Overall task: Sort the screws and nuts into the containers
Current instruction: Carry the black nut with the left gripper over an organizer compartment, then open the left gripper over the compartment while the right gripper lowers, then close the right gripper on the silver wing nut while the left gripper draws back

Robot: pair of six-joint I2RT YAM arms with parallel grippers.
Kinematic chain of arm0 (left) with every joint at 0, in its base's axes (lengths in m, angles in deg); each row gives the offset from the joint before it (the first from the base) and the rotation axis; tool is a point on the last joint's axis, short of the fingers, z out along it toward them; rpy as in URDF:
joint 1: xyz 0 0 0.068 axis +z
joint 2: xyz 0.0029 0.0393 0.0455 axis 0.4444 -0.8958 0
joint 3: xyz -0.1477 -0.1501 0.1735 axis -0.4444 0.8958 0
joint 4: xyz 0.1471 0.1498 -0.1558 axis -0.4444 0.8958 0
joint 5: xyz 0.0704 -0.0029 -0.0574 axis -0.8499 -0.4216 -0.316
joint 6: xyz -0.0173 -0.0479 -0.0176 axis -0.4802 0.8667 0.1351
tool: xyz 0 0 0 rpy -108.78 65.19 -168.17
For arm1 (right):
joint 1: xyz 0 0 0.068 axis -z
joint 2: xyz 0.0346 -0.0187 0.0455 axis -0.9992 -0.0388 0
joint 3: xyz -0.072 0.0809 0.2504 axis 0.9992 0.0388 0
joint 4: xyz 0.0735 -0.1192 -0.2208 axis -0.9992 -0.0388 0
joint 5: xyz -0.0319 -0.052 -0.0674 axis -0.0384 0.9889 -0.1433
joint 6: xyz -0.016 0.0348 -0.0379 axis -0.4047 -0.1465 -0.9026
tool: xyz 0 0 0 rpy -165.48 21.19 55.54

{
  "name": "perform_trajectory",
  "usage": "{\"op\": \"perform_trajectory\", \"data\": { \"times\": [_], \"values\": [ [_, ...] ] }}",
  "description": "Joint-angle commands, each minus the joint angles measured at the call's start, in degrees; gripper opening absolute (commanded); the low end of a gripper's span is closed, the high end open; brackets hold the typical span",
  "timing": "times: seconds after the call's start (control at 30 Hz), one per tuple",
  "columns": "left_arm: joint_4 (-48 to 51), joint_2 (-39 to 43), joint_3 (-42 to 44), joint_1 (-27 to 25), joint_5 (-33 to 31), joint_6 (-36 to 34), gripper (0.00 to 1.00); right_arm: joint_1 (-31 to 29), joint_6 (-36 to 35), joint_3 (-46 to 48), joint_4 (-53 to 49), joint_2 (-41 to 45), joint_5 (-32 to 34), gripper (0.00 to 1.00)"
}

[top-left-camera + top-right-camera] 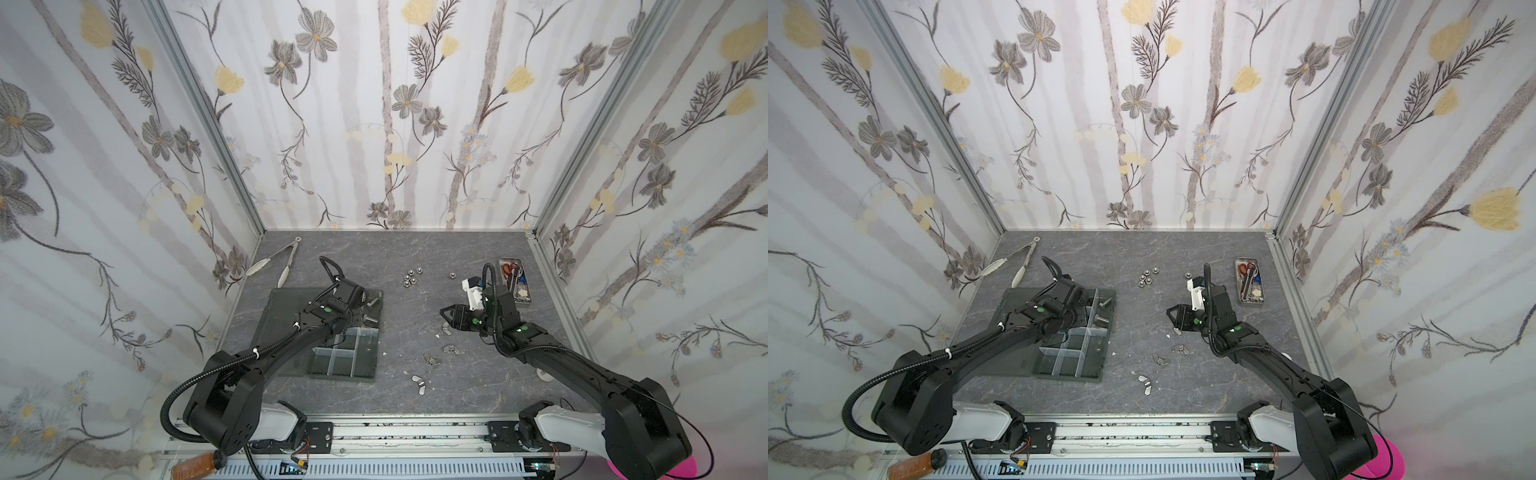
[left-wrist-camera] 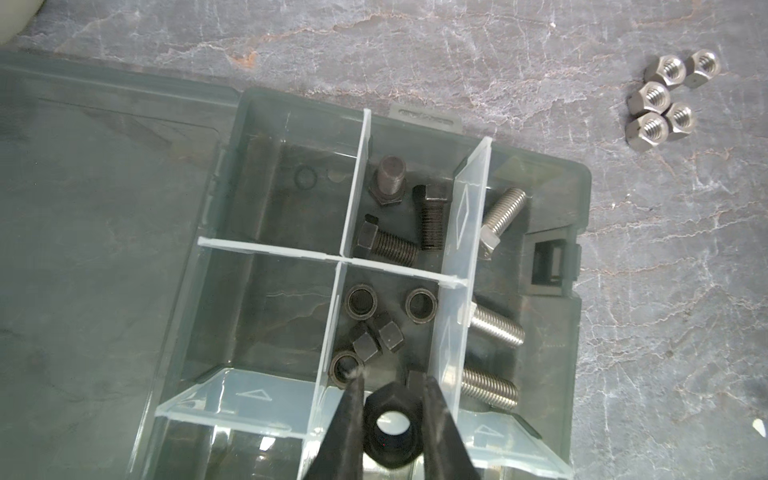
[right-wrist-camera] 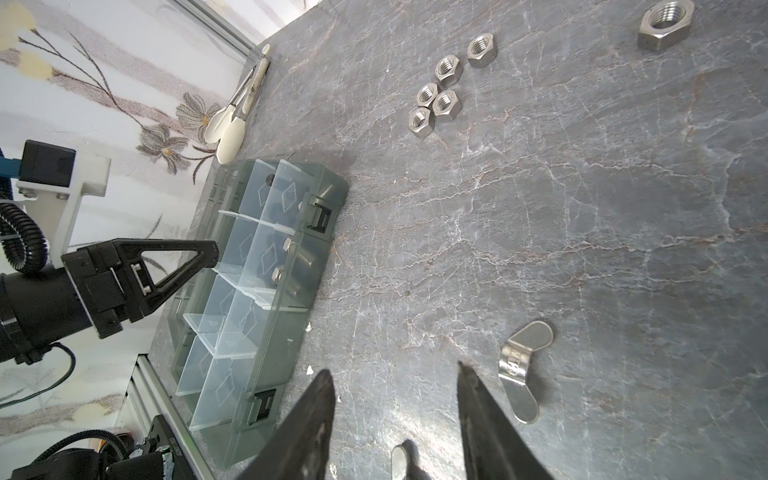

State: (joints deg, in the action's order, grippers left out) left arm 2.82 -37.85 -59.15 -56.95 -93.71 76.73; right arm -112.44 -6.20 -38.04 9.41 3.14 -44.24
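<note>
On the grey marbled tabletop (image 1: 415,316), the left gripper (image 2: 388,380) pinches a black hex nut (image 2: 390,428) over the far end of the dark grey divided organiser tray (image 2: 579,195). The right gripper (image 3: 394,370) stands half-spread and empty near silver wing nuts (image 3: 523,370).

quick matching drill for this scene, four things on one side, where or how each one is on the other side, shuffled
1 black screws
2 silver hex nuts
3 scissors
4 left gripper

A shut on a black nut
B in the metal tray
C in an organiser cell
D loose on the table

Pairs: 1-C, 2-D, 3-B, 4-A
</note>
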Motion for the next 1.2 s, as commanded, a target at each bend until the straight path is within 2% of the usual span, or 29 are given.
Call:
{"op": "perform_trajectory", "data": {
  "times": [0.0, 0.13, 0.37, 0.63, 0.87, 1.17],
  "values": [
    [-0.6, -1.23, -0.33, 0.13, -0.78, 1.2, 0.21, -0.11, -0.74, -0.79, -0.54, -0.09, 0.34, 0.49],
    [-0.42, -2.02, -0.89, 0.1, -0.32, 1.17, 0.27, -0.12, -1.21, -0.43, -1.36, 0.68, 1.22, 0.49],
    [0.62, -0.29, -2.21, 0.18, -0.07, 1.04, 0.45, -0.19, -2.34, 0.27, -2.91, 0.91, 3.03, 0.5],
    [2.12, 4.92, -4.06, 0.12, 0.81, -0.05, 0.66, -0.8, -4.51, -1.31, -7.68, -1.59, 8.94, 0.51],
    [1.69, 11.23, -4.56, 0.13, 1.88, -1.81, 0.75, -2.53, -5.95, -3.58, -11.03, -5.82, 14.1, 0.51],
    [0.91, 17.39, -3.33, 0.08, 0.79, -4.09, 0.83, -4.98, -5.28, -5.4, -11.42, -11.65, 17.37, 0.52]
  ]
}}
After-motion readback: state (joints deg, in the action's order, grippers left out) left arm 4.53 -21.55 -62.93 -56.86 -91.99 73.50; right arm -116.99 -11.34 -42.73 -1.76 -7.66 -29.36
